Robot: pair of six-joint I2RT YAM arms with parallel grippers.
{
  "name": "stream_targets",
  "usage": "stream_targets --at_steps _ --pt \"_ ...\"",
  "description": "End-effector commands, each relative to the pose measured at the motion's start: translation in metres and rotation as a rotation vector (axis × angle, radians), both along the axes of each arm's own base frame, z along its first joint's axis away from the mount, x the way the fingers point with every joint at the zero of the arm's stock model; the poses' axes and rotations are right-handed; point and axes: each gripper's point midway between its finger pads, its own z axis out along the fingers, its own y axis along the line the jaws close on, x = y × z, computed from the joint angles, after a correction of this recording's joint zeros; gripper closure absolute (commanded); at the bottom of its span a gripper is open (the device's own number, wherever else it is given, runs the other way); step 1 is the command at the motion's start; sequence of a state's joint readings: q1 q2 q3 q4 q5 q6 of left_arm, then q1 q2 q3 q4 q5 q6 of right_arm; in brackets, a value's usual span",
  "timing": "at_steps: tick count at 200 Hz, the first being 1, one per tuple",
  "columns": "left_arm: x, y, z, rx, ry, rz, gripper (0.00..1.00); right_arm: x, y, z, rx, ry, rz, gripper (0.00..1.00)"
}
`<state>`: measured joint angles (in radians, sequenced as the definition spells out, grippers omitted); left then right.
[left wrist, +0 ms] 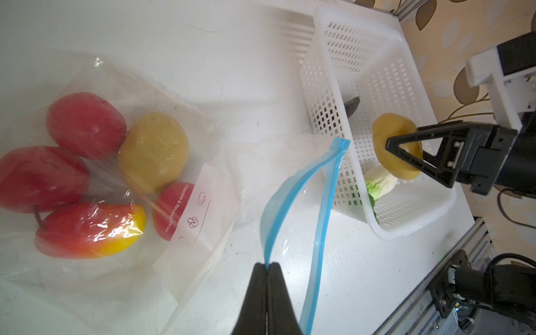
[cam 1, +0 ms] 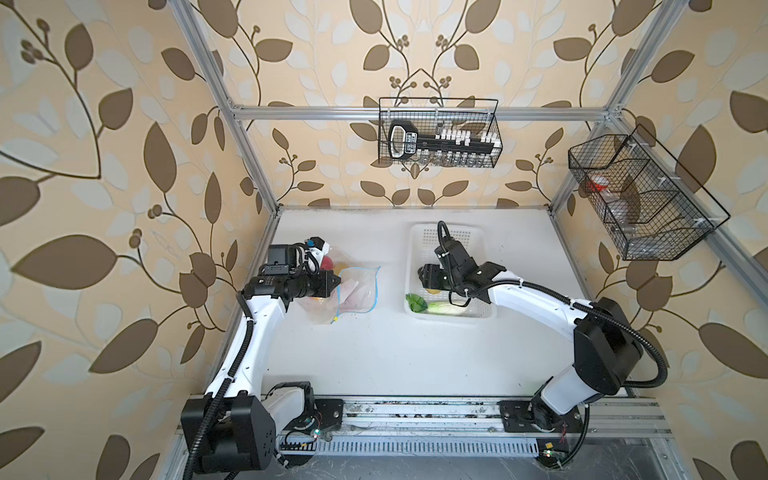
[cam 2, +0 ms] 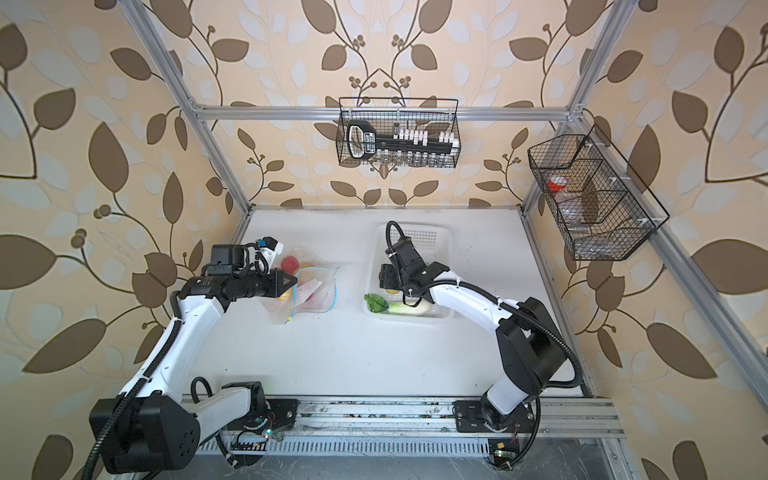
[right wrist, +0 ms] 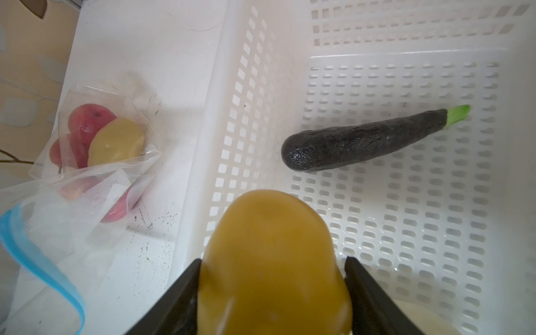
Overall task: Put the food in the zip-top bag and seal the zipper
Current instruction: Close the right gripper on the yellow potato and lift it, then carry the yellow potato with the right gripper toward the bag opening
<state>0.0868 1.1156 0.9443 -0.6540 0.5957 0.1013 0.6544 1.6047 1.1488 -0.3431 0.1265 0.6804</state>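
Observation:
The clear zip-top bag lies on the white table, left of the white basket. Three red apples, a potato and a red-yellow fruit lie inside it. My left gripper is shut on the upper lip of the blue zipper and holds the mouth open. The yellow slider tab sits at the zipper's near end. My right gripper is shut on a second potato, held above the basket. The dark eggplant and the cabbage lie in the basket.
A green leaf piece lies in the basket's near-left corner. A black wire basket hangs on the back rail and another on the right frame. The arms' base rail runs along the table's front edge.

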Motion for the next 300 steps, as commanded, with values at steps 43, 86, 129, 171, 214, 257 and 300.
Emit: stream_targets --at_steps 43,86,129,171,214,257,300 --pt "-0.001 0.005 0.01 -0.001 -0.033 0.011 1.0 -0.009 -0.002 0.036 0.046 -0.092 -0.019 0.54" --pt "0.0 0.008 0.014 0.008 -0.036 0.024 1.0 -0.014 -0.002 0.049 0.068 -0.121 -0.015 0.54" --pt "0.006 0.013 0.028 0.03 -0.067 0.046 1.0 -0.018 0.007 0.062 0.104 -0.139 0.012 0.55" --pt "0.01 0.016 0.044 0.041 -0.096 0.062 1.0 -0.022 0.032 0.078 0.108 -0.159 0.072 0.54" --pt "0.012 0.013 0.057 0.037 -0.108 0.036 1.0 -0.031 0.074 0.108 0.146 -0.215 0.16 0.54" --pt "0.015 0.012 0.069 0.044 -0.132 0.019 1.0 -0.041 0.104 0.134 0.192 -0.268 0.231 0.54" --pt "0.016 0.007 0.082 0.011 -0.143 0.01 1.0 -0.048 0.127 0.151 0.24 -0.298 0.283 0.53"
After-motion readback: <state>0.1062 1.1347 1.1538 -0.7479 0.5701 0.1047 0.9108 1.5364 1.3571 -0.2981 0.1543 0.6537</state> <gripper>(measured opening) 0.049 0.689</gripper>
